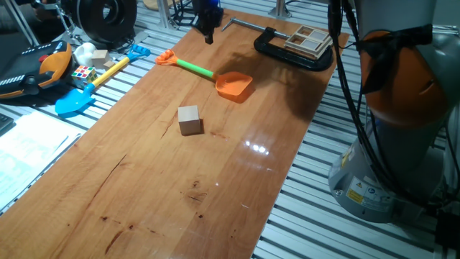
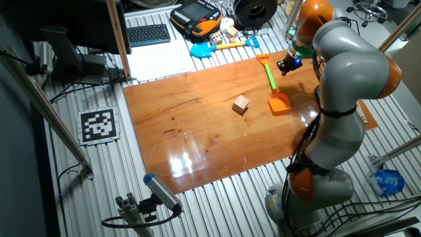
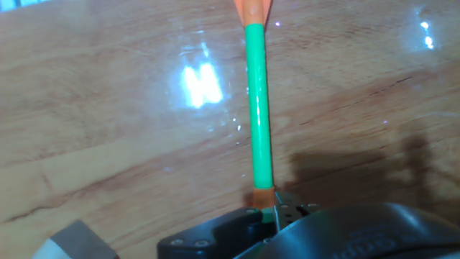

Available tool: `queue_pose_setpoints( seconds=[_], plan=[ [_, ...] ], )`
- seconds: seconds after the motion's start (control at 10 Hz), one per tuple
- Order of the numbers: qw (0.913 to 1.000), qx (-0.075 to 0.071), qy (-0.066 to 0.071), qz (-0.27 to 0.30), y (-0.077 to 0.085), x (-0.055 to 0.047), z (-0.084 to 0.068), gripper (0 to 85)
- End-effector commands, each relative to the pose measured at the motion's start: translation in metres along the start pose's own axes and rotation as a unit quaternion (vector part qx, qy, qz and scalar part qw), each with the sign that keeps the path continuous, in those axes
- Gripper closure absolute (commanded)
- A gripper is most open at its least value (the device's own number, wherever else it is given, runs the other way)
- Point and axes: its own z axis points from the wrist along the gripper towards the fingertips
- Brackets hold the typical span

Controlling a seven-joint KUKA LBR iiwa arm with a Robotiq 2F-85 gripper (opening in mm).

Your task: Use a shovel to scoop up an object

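The shovel point(image 1: 233, 86) lies flat on the wooden table point(image 1: 237, 187), with its orange blade toward the robot, a green shaft and an orange end piece. It also shows in the other fixed view point(image 2: 271, 78) and the hand view point(image 3: 257, 108). The light-brown wooden cube point(image 1: 190, 119) stands apart from the blade, nearer the table's middle, and is seen in the other fixed view too point(image 2: 241, 104). My gripper point(image 1: 209, 34) hovers above the table beside the shaft point(image 2: 289, 64), holding nothing. In the hand view its fingertips point(image 3: 272, 212) stand close together over the shaft's lower end.
A blue-bladed toy shovel with a yellow shaft point(image 1: 79, 97) and a multicoloured puzzle cube point(image 1: 83, 72) lie off the table's left edge. A black clamp point(image 1: 291, 54) and wood samples point(image 1: 309, 39) sit at the far right corner. The robot base point(image 1: 388, 144) stands to the right.
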Motion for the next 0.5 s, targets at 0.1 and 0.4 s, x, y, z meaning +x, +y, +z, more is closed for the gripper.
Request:
queue_pose_setpoints(
  seconds=[0.1, 0.4],
  plan=[
    [1.0000, -0.004, 0.004, 0.008, -0.0002, 0.0001, 0.0001, 68.0],
    [1.0000, -0.005, 0.007, 0.001, -0.0002, 0.0001, 0.0001, 68.0]
  ],
)
